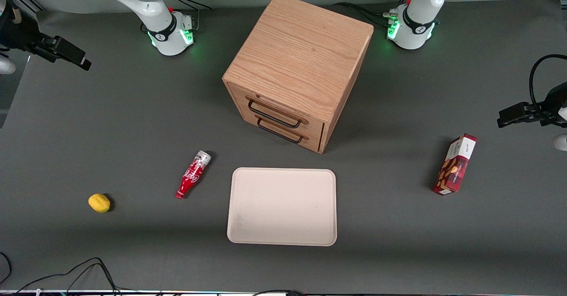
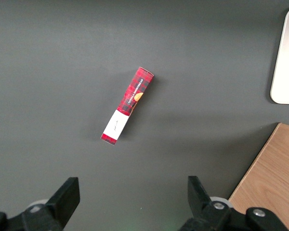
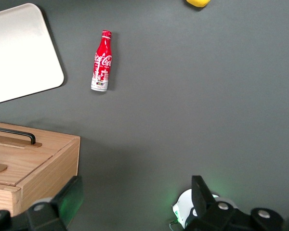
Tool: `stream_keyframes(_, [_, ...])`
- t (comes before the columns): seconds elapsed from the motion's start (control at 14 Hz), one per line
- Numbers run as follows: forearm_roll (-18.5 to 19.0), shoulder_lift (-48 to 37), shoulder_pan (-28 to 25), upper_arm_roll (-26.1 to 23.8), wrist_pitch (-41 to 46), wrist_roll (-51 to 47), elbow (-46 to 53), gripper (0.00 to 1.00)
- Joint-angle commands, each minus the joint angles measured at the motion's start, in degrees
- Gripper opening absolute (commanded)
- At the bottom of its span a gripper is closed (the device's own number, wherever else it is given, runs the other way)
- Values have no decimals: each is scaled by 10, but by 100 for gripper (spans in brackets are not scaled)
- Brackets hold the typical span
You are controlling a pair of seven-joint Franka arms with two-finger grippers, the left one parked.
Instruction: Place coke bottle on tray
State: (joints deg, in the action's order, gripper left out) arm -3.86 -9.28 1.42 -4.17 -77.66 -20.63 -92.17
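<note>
The tray (image 1: 282, 206) lies flat on the dark grey table (image 1: 133, 123), nearest the front camera. It is cream, rectangular, with rounded corners and a low rim, and it carries nothing.

The lemon (image 1: 99, 203) lies toward the working arm's end of the table, about level with the tray's middle and well apart from it.

The coke bottle (image 1: 192, 174) lies on its side on the table, just beside the tray and off it, between the tray and the lemon. Its red neck points toward the front camera and its silver base points away. In the right wrist view the coke bottle (image 3: 102, 61) shows its white script facing up, with a strip of bare table separating it from the tray (image 3: 24, 50).

The red snack box (image 1: 455, 164) lies toward the parked arm's end of the table, well apart from the tray.

The wooden drawer cabinet (image 1: 299, 68) stands farther from the front camera than the tray, near its rim. Two drawers with black handles (image 1: 274, 114) face the tray; both are closed.

The gripper (image 1: 66, 53) is raised above the working arm's end of the table, well apart from the coke bottle. In the right wrist view its fingers (image 3: 70, 198) stand spread wide, with only bare table showing between them. It holds nothing.
</note>
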Motion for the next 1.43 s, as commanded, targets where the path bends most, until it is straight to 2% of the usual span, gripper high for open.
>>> stream_keyframes(0.0, [-1,1,-1,6,12,15,9,100])
stream_keyframes(0.5, [3,16,-4,4,14,10,16,100])
stream_keyframes(0.79, [-4,82,-7,-6,13,-2,101,100])
stream_keyframes(0.93, [-7,124,-7,-22,-2,-61,122,100])
stream_keyframes(1.07, [-5,163,-12,-60,-50,-153,111,100])
stream_keyframes(1.36, [3,291,-15,-102,-184,-297,90,100])
